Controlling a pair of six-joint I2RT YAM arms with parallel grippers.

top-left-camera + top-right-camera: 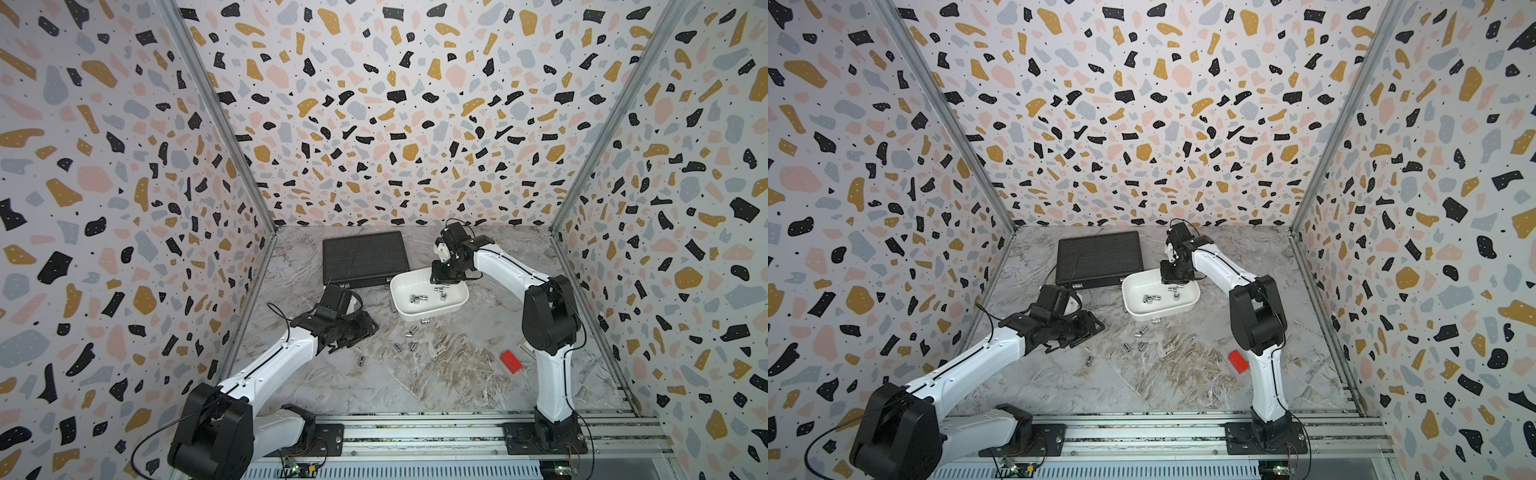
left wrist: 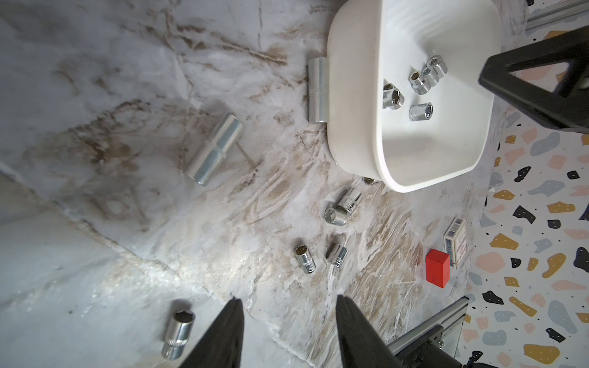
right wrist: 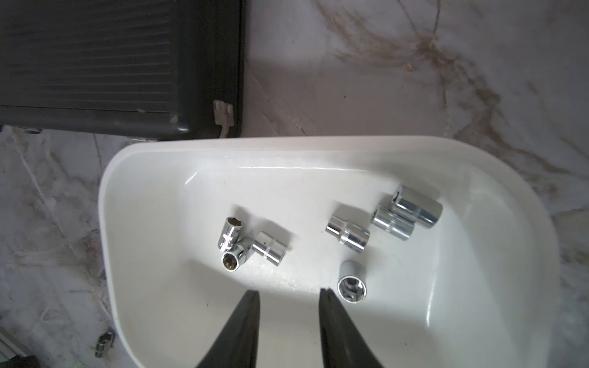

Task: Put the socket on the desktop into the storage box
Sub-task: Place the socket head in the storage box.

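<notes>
The white storage box [image 1: 432, 312] [image 1: 1163, 312] sits mid-desktop with several chrome sockets lying in it. My right gripper [image 3: 289, 290] [image 1: 444, 282] hangs over the box's far end, open and holding nothing. One socket [image 3: 351, 283] stands on end just beside a fingertip. My left gripper [image 2: 288, 297] [image 1: 370, 328] is open above the marble desktop [image 1: 436, 374], left of the box [image 2: 353, 95]. A socket [image 2: 178, 334] lies beside it, outside the jaws. Several more sockets [image 2: 305, 259] [image 1: 398, 347] are scattered between the left gripper and the box.
A black ribbed case [image 1: 365, 257] lies behind the box, touching its rear corner. A red block [image 1: 510, 361] and a small carton [image 2: 455, 242] sit near the right arm's base. Two long sockets [image 2: 214, 149] lie by the box. Terrazzo walls enclose three sides.
</notes>
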